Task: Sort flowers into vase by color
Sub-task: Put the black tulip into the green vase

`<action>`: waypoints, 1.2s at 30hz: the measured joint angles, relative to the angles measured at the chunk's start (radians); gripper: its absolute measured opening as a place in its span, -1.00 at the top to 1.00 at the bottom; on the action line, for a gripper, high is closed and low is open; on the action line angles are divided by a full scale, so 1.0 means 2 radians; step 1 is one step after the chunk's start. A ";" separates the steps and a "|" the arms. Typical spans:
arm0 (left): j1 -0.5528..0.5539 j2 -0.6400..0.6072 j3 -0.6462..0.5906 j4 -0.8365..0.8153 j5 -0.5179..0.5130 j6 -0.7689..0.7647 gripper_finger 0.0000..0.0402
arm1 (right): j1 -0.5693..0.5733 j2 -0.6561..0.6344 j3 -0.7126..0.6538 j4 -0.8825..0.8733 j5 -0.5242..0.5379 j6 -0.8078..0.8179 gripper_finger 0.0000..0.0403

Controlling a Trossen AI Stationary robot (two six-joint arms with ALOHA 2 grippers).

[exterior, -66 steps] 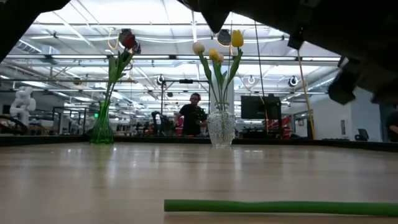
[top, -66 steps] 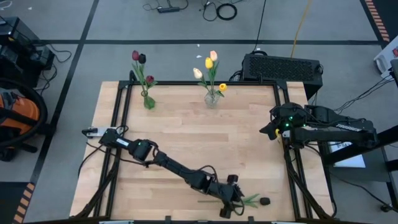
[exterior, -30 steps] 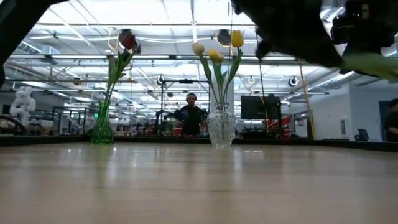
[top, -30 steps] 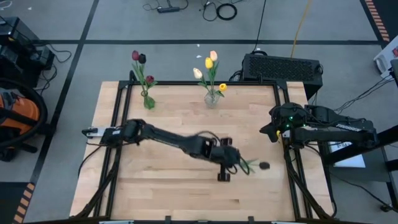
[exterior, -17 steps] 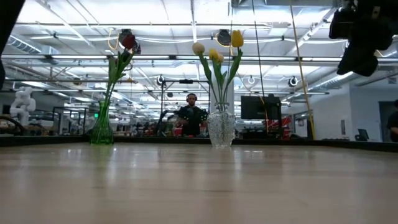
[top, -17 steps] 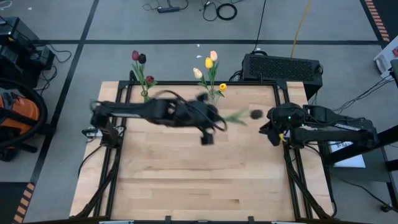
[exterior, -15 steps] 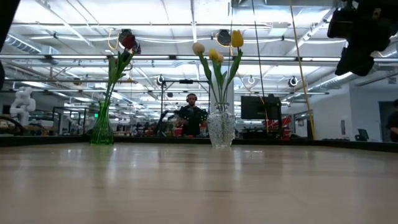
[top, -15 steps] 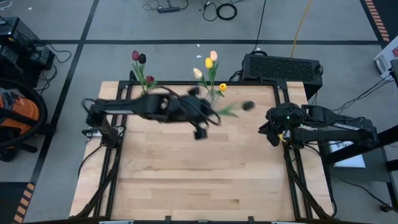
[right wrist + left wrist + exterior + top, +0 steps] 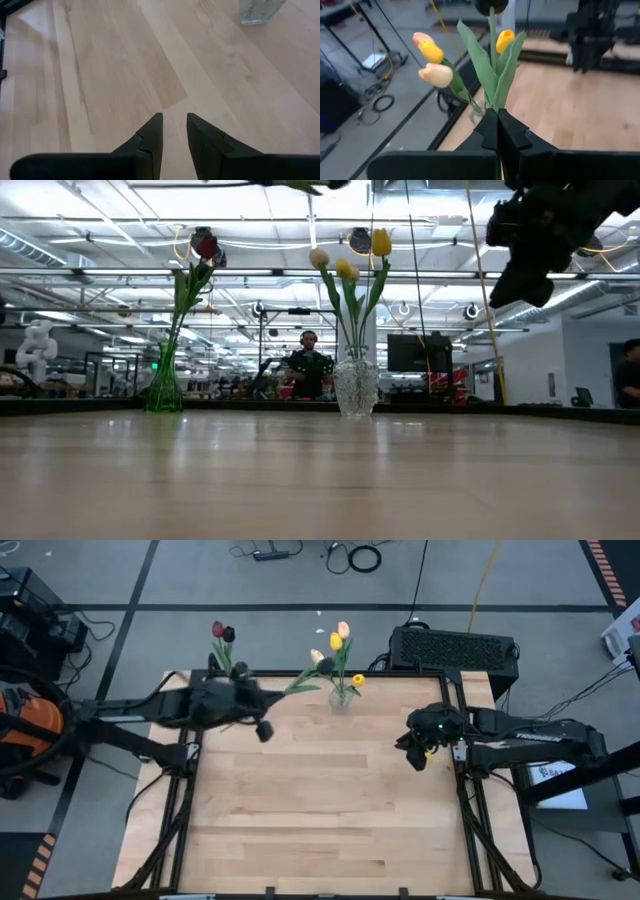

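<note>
My left gripper point(image 9: 497, 125) is shut on a dark-headed flower point(image 9: 305, 680) and holds it high over the table's far left part point(image 9: 270, 700), between the two vases. The flower's dark head point(image 9: 325, 667) points toward the clear vase point(image 9: 341, 698), which holds yellow and cream tulips point(image 9: 431, 52). The green vase point(image 9: 163, 390) holds red tulips point(image 9: 218, 630); in the high view my left arm covers that vase. At the table's right side my right gripper point(image 9: 174, 132) hangs open above bare wood point(image 9: 410, 755), with nothing between its fingers. My left gripper pinches the flower's green stem just below its leaves point(image 9: 496, 105) between its two shut fingers. The leaves and the dark head point(image 9: 491, 5) stand out beyond the fingertips. The whole flower is lifted clear of the table.
Both vases stand at the table's far edge. A black box point(image 9: 455, 648) sits behind the far right corner. The wooden top point(image 9: 320, 810) is bare in the middle and near parts. A person point(image 9: 308, 370) shows in the room beyond the table.
My left gripper has risen from the table's near right part and swung fast toward the far left, having shut on the flower, whose head now points at the clear vase. My right gripper has crept toward the table's middle and rolled a little.
</note>
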 joint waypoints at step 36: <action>0.128 -0.517 -0.638 0.759 -0.025 0.266 1.00 | 0.000 0.210 0.000 0.190 0.001 0.020 0.61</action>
